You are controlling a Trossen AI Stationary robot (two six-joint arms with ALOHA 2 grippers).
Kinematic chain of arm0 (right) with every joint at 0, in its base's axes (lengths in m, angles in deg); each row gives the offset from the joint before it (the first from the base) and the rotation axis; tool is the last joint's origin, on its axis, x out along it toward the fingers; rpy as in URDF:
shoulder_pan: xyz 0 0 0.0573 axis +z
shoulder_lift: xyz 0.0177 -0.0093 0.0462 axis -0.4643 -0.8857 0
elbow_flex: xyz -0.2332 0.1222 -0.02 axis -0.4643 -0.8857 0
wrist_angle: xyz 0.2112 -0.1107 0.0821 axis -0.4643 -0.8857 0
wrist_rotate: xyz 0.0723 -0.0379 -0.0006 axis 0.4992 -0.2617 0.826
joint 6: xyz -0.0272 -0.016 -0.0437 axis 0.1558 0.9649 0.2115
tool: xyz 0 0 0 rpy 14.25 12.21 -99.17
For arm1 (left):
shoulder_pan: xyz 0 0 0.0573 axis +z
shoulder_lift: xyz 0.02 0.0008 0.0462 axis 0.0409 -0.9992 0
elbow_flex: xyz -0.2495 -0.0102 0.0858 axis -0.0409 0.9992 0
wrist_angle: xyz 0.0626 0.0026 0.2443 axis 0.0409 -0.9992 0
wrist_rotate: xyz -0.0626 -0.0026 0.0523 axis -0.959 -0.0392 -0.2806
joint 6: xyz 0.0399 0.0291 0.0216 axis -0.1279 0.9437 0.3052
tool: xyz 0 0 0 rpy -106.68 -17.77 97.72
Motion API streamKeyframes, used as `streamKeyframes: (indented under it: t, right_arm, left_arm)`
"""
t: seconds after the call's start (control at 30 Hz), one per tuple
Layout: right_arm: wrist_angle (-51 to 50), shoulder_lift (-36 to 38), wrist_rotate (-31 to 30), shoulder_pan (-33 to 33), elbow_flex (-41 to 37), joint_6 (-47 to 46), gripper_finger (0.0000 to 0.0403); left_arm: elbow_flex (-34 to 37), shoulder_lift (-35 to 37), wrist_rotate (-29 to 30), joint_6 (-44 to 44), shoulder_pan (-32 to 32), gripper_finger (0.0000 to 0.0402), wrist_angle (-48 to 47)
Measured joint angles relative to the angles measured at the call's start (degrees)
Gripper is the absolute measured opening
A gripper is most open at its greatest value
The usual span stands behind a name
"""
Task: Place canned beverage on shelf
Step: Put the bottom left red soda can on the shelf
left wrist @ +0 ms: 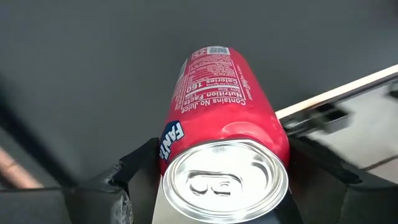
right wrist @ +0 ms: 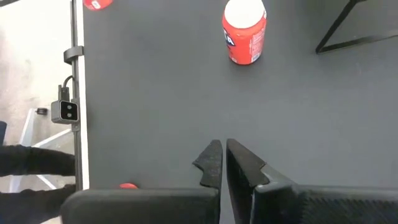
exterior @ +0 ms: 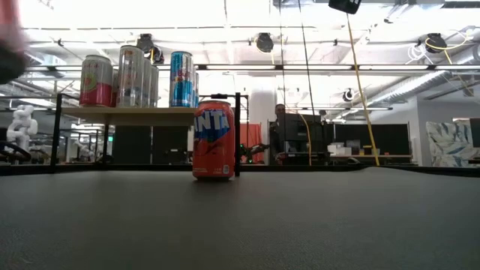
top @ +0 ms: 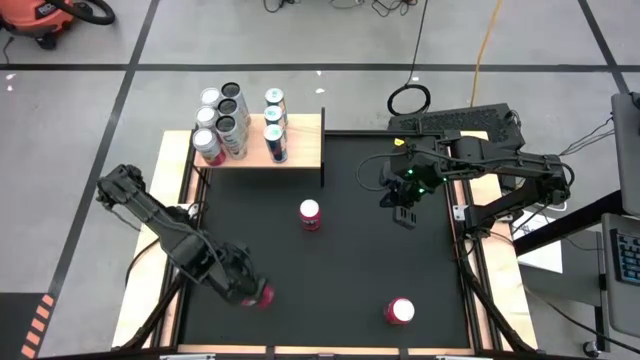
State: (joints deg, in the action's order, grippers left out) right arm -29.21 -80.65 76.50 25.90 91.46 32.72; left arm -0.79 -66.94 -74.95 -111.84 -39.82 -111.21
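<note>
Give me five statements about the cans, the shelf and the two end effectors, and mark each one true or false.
1. The left end effector is shut on a red can. True.
2. The shelf holds no cans. False: a group of cans stands on it.
3. The right end effector holds a can. False: its fingers are shut on nothing, above the black mat.
4. An orange can stands upright on the mat near the shelf. True.
5. Every can off the shelf is gripped. False: the orange can and another red can near the mat's front edge stand free.
</note>
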Motion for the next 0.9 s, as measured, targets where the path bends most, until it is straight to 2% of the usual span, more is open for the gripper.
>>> streamKeyframes:
  t: [0.17,0.47,0.7,0.9]
  right_arm:
    - [2.7,0.0,0.5,0.0,0.0,1.8,0.0]
    - [4.8,0.0,0.7,0.0,0.0,3.0,0.0]
    - [4.3,0.0,8.4,0.0,0.0,4.3,0.0]
    - [1.9,0.0,14.8,0.0,0.0,1.6,0.0003]
  left_arm:
    - [-3.3,0.0,3.7,0.9,2.6,0.0274,1.5]
    - [-5.3,-0.1,11.8,1.3,6.6,0.0274,8.6]
    - [-5.5,-0.1,19.3,4.4,9.4,0.0274,19.2]
    - [-5.5,-0.1,26.2,9.0,11.3,0.0274,27.4]
